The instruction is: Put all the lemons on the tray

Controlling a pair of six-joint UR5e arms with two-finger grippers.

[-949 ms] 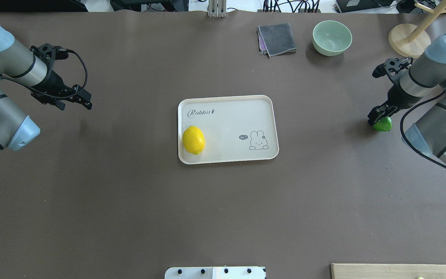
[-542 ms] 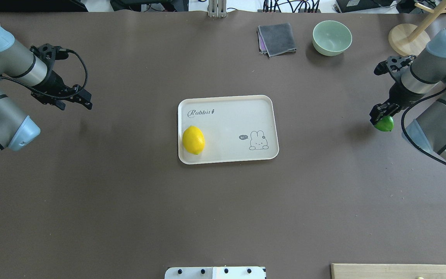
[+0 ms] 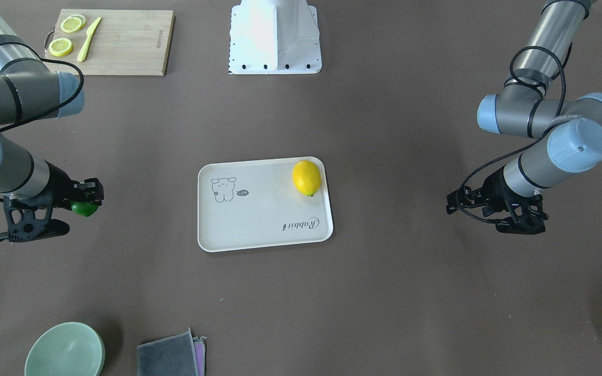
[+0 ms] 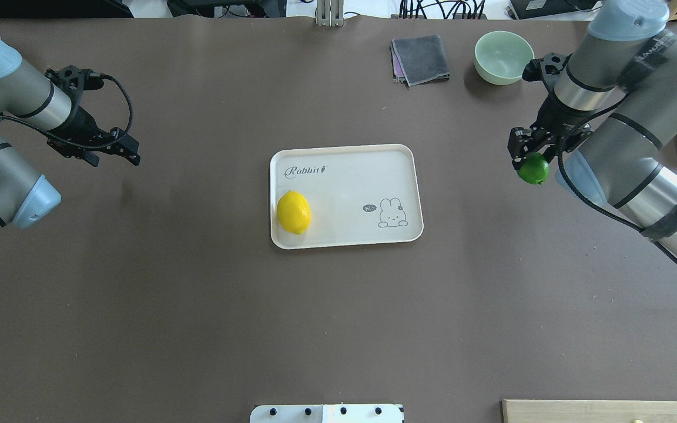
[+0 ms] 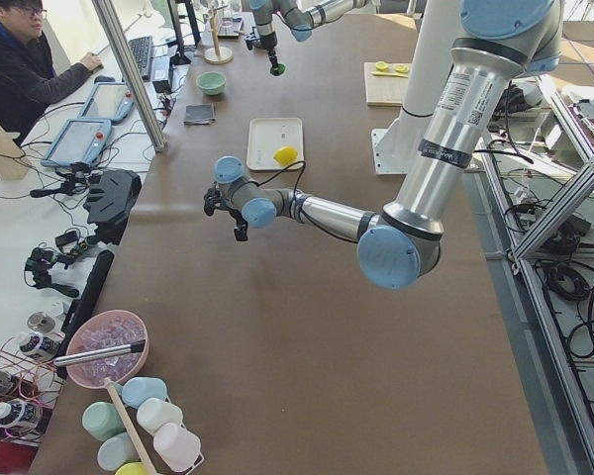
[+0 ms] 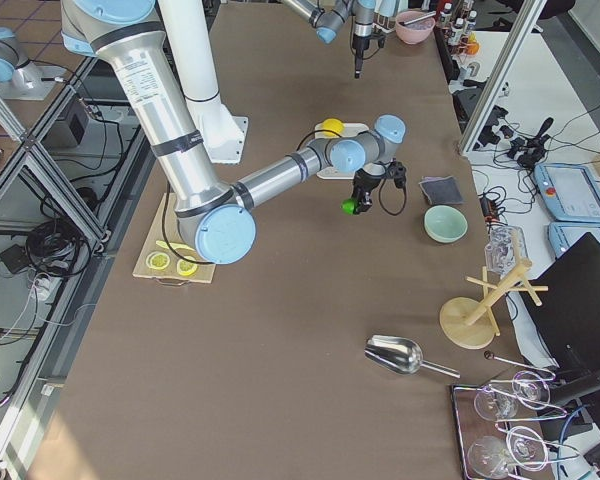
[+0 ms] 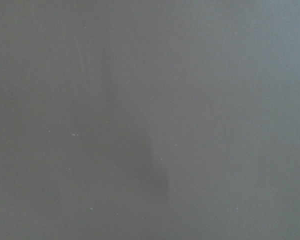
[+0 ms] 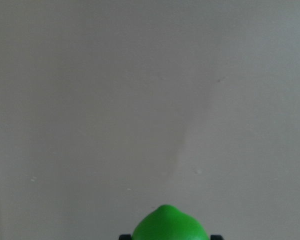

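The yellow lemon [image 4: 294, 212] lies on the off-white tray [image 4: 350, 176], near its left edge in the overhead view. It also shows in the front-facing view [image 3: 306, 177] on the tray [image 3: 259, 224]. My right gripper [image 4: 529, 160] is shut on the green lemon [image 4: 534, 170] and holds it above the table, to the right of the tray. The green lemon fills the bottom edge of the right wrist view [image 8: 170, 226]. My left gripper [image 4: 133, 151] is open and empty, above bare table far left of the tray.
A pale green bowl [image 4: 503, 56] and a folded grey cloth [image 4: 421, 59] sit at the far side, close to my right arm. A wooden cutting board [image 3: 118, 36] with lemon slices and a knife lies near the robot's base.
My right gripper has lifted the green lemon off the table and carried it left, toward the tray and slightly farther back. The left arm has not moved.
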